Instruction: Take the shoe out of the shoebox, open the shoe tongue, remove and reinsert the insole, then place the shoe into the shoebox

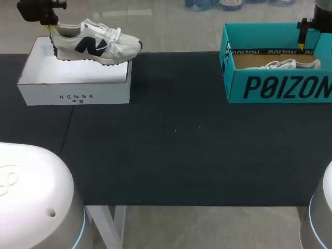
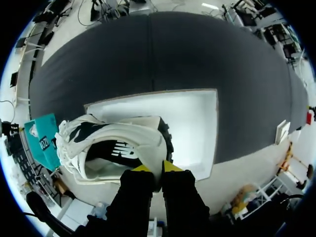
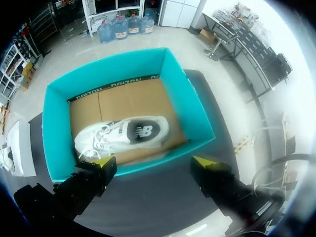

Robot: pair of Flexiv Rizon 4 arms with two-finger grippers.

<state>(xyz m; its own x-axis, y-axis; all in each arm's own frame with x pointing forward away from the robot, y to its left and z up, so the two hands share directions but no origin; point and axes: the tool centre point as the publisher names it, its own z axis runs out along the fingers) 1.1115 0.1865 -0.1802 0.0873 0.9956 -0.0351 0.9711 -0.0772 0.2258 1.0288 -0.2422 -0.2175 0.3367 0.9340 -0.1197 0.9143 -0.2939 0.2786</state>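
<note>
Above the white box (image 1: pixel 72 96), the shoe (image 1: pixel 96 44) was clamped at its heel by the left jaws and was best lowered level onto the tabletop (image 1: pixel 176 145); the right jaws were parted.

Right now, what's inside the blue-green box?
One white sneaker rests on the brown cardboard floor of the teal box. Nothing else shows inside. The bit of floor under the sneaker is covered, so I can't see it.
</note>
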